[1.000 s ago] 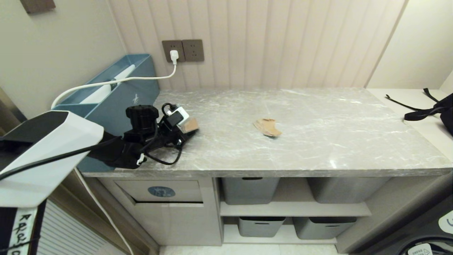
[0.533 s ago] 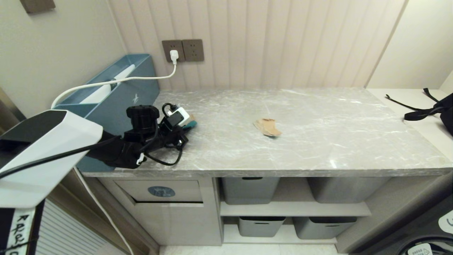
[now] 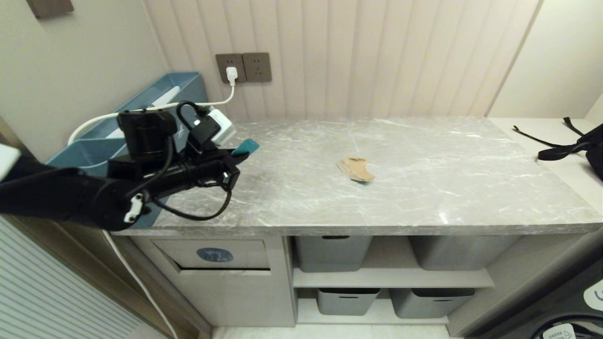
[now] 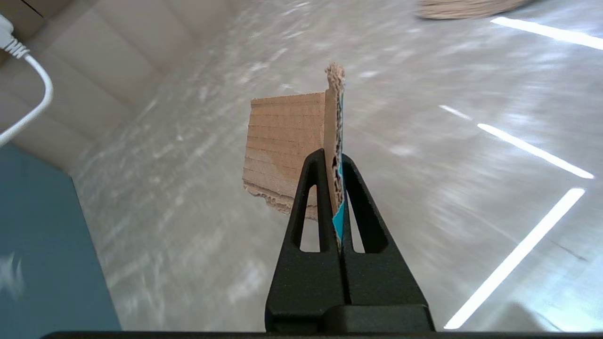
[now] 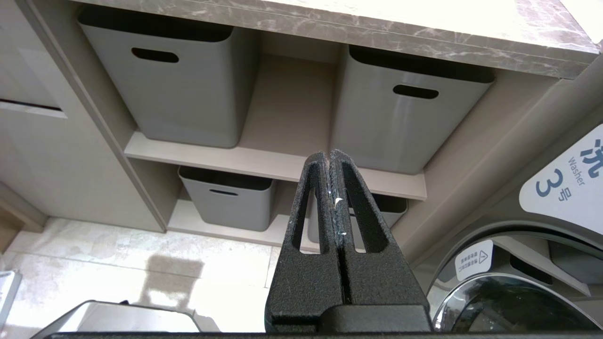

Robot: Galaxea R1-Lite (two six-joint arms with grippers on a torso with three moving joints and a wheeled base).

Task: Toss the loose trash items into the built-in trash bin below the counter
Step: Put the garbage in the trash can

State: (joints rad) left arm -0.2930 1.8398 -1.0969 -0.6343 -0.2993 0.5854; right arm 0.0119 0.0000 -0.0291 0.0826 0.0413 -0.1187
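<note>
While the left gripper (image 4: 333,162) pinched the small tan card piece (image 4: 287,150) edge-on between its fingers, teal underside showing, it hung above the counter (image 3: 424,188) at the left end, beside the teal-blue box (image 3: 160,117). The torn brown cardboard scrap (image 3: 356,169) lay mid-counter. Below, the trash bin flap (image 3: 212,254) bore a blue oval sticker (image 3: 215,255). The right gripper (image 5: 333,162), fingers pressed together and empty, pointed at the grey baskets (image 5: 188,94); a label read "Washer 3" (image 5: 567,181).
</note>
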